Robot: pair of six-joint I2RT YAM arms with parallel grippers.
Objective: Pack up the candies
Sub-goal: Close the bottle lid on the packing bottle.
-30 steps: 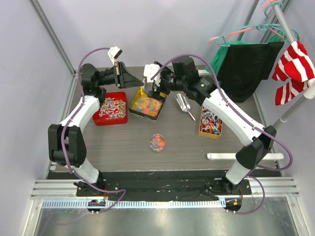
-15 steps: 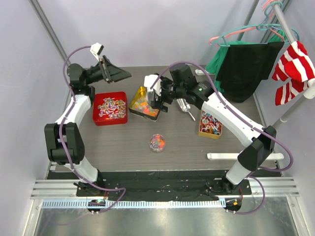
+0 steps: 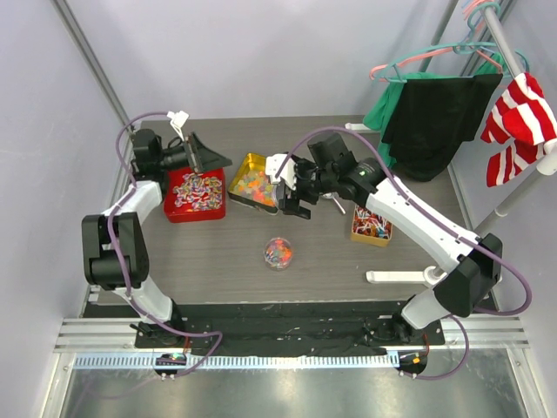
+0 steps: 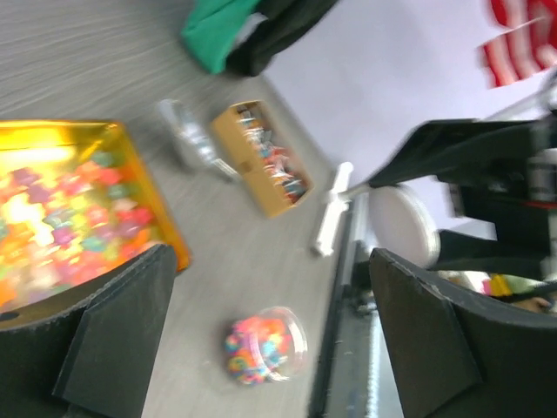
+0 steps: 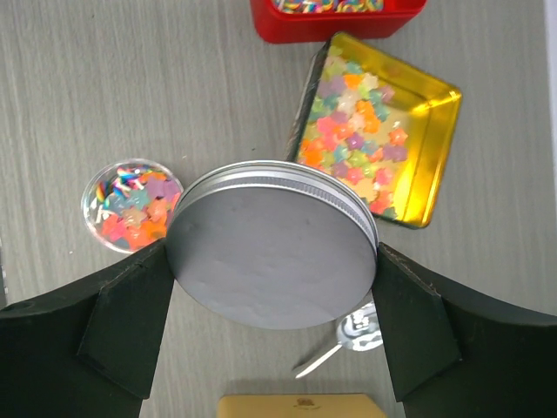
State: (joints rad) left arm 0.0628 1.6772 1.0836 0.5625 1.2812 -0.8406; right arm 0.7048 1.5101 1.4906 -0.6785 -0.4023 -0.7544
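Candies [image 5: 348,113] fill clear cup [image 5: 88,193], gold tin [image 5: 432,122], red tray [image 5: 339,28]; right claw [image 3: 290,193] grasping silver lid [image 5: 271,252], left claw [image 3: 207,157] released.

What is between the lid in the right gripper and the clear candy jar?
Nothing visible does. The silver lid, clamped in the right gripper, has only bare table between it and the clear candy jar.

In the right wrist view the lid [image 5: 271,248] covers part of the spoon [image 5: 352,331] at lower centre. The red tray [image 5: 339,28] is cut by the top edge, the box [image 5: 296,407] by the bottom. The left wrist view is blurred: candies [image 4: 61,218] in the gold tray [image 4: 52,132], cut at the left edge, smear together.
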